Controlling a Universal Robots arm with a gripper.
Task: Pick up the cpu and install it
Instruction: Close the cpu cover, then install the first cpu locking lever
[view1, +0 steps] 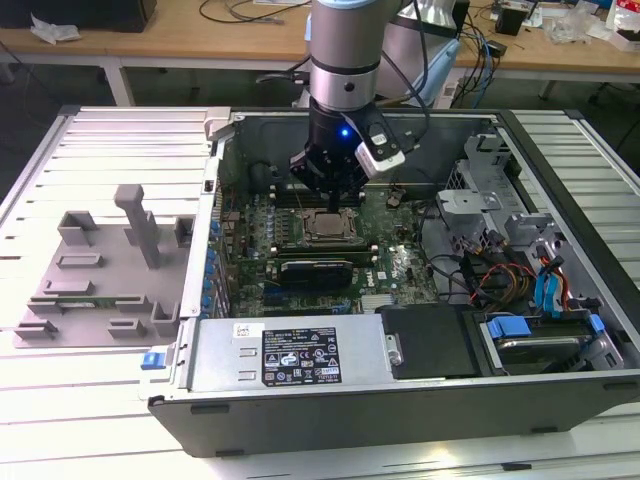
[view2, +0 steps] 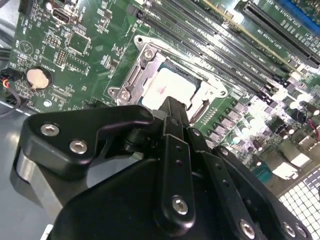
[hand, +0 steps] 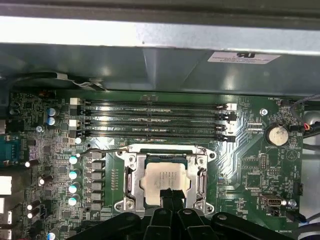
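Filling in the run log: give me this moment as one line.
gripper: above socket, over motherboard | cpu: seated flat in socket frame | fingers: together over cpu | tray: outside case

The small flat square silver-grey cpu lies flat inside the bright metal socket frame on the green motherboard. The black gripper has its fingertip over the cpu. Long black memory slots run just beyond the frame. A round silver coin battery sits well apart from the frame.
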